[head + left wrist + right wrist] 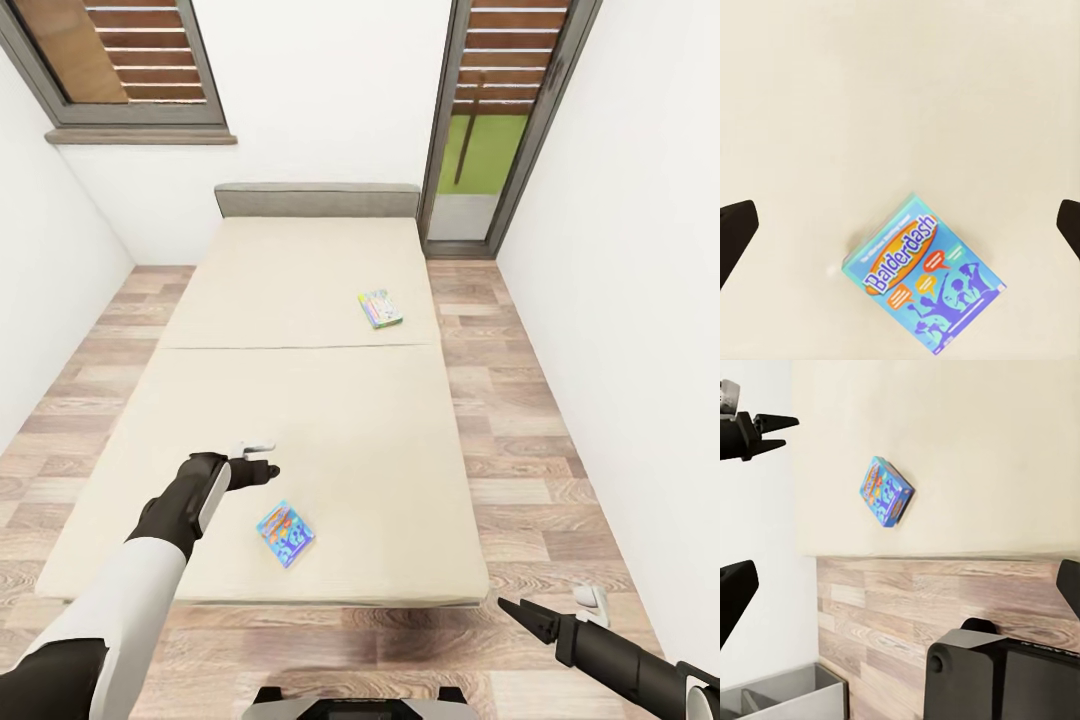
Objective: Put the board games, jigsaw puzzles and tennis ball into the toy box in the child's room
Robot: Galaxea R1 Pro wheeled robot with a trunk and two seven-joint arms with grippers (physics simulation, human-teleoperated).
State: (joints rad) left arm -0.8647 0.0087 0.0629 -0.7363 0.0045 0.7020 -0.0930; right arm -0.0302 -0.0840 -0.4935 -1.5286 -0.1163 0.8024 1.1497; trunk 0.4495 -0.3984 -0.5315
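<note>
Two board games lie on the beige bed (300, 400). The blue Balderdash box (285, 533) rests flat near the foot edge, and its lid fills the lower middle of the left wrist view (922, 277). A second, greenish box (380, 308) lies further up toward the right side. My left gripper (268, 458) hovers open over the mattress just up and left of the Balderdash box, its dark fingers (735, 232) spread wide. My right gripper (520, 612) is open and empty over the floor beyond the bed's foot corner. The right wrist view catches the Balderdash box (886, 491).
A grey headboard (318, 200) meets the far wall, between a window (130, 60) and a glass door (495, 130). Wooden floor (540, 440) runs along both sides of the bed, with white walls close by. My dark base (1005, 675) stands at the bed's foot.
</note>
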